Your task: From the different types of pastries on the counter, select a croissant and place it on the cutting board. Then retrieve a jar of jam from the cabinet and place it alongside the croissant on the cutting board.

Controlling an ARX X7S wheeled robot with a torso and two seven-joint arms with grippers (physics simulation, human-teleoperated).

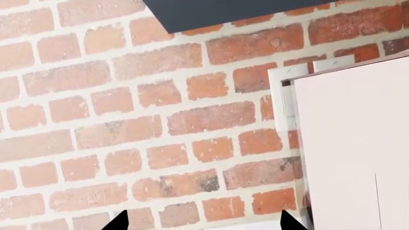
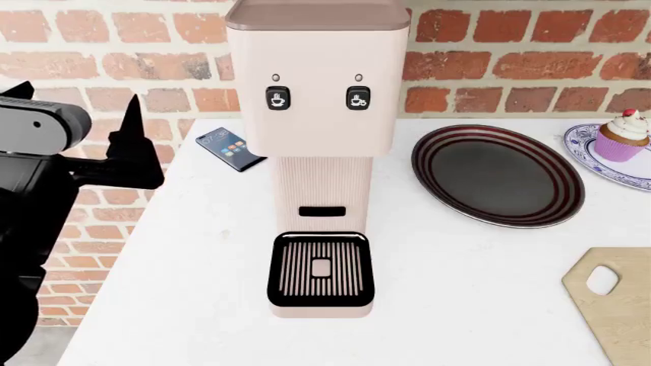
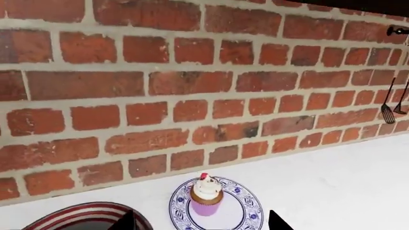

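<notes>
No croissant shows in any view, and neither does the jam jar. One pastry is in sight: a cupcake (image 2: 621,135) with a lilac wrapper and a cherry, standing on a blue-patterned plate (image 2: 585,145) at the counter's far right. The pale cutting board (image 2: 618,305) lies at the near right, its handle hole toward the middle. My right gripper (image 3: 203,224) hangs open short of the cupcake (image 3: 207,195), holding nothing. My left gripper (image 1: 204,223) is open and empty, facing the brick wall to the left of the coffee machine (image 1: 355,153). One of its dark fingers (image 2: 133,133) shows in the head view.
A tall pink coffee machine (image 2: 319,137) stands mid-counter (image 2: 194,259). A phone (image 2: 232,148) lies behind it to the left, and a dark striped plate (image 2: 498,174) to the right. A dark cabinet underside (image 1: 223,12) hangs above. Utensils (image 3: 390,103) hang on the wall.
</notes>
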